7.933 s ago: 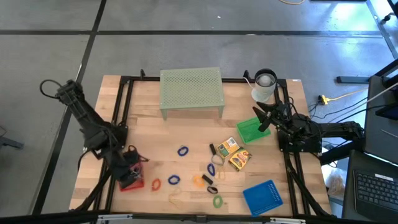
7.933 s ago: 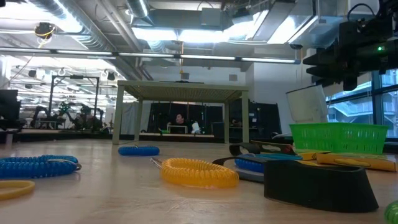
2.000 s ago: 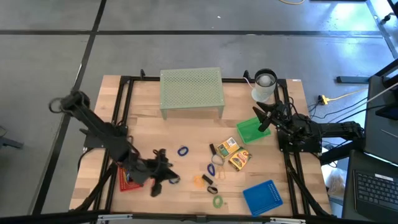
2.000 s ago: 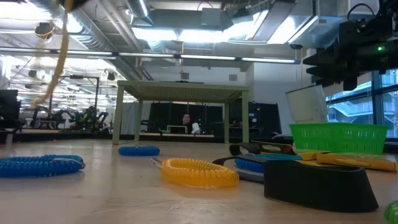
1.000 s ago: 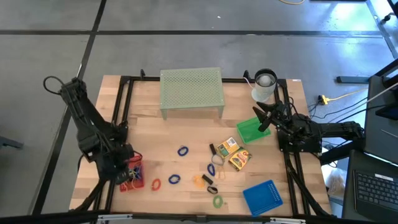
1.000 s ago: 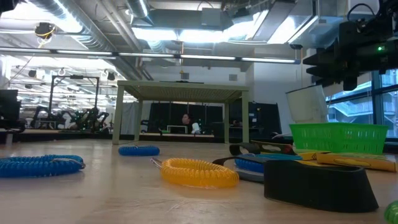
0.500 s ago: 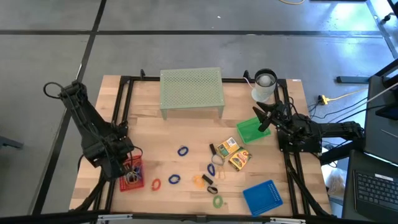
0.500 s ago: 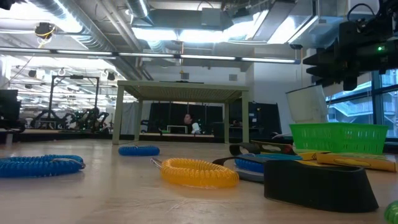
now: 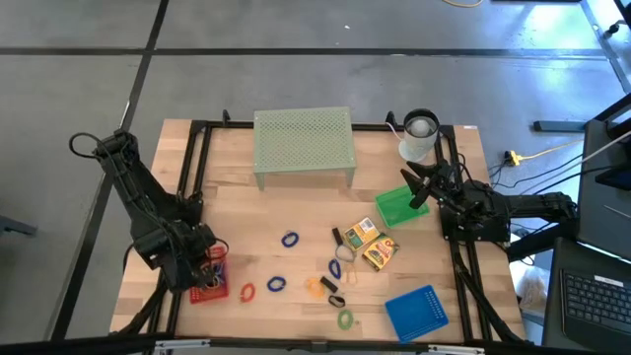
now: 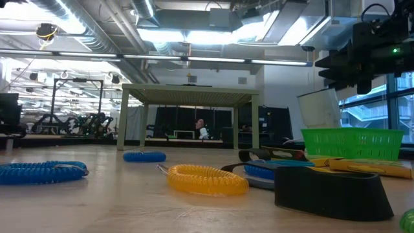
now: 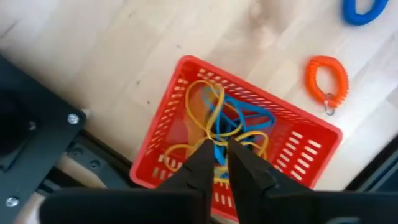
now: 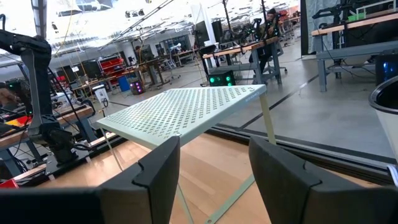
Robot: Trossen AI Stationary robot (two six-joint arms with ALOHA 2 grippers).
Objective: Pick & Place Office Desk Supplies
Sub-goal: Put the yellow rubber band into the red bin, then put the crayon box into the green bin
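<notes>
Left gripper [image 9: 202, 266] hangs right over the red tray [image 9: 219, 289] at the table's front-left corner. In the left wrist view my left gripper [image 11: 217, 152] points down at a tangle of yellow and blue bands [image 11: 224, 121] lying in that tray [image 11: 161, 134]. I can't tell if it's clamped on a band or let go. Just outside the tray an orange ring [image 9: 246, 292] lies on the wood, apart from the tray wall, and a blue ring [image 9: 275, 285] lies beside it. Another blue ring [image 9: 289, 240] sits further back. Behind them, at the far edge, stands the mesh riser [image 9: 304, 143]. Mid-table there's a yellow ring [image 9: 314, 286] with a black clip [image 9: 336, 300] just beside it, and a green ring [image 9: 344, 319] near the front edge. Two yellow boxes [image 9: 362, 234] [image 9: 380, 253] lie side by side, close together, right of centre. The blue tray [image 9: 415, 313] is at front right and the green tray [image 9: 394, 207] sits back from it near the right edge. Right gripper [image 9: 414, 192] hovers above the green tray, half open and holding nothing. The right wrist view shows my right gripper [image 12: 214, 162] facing the riser [image 12: 186, 109]. A white cup [image 9: 419, 135] stands at the far right corner.
</notes>
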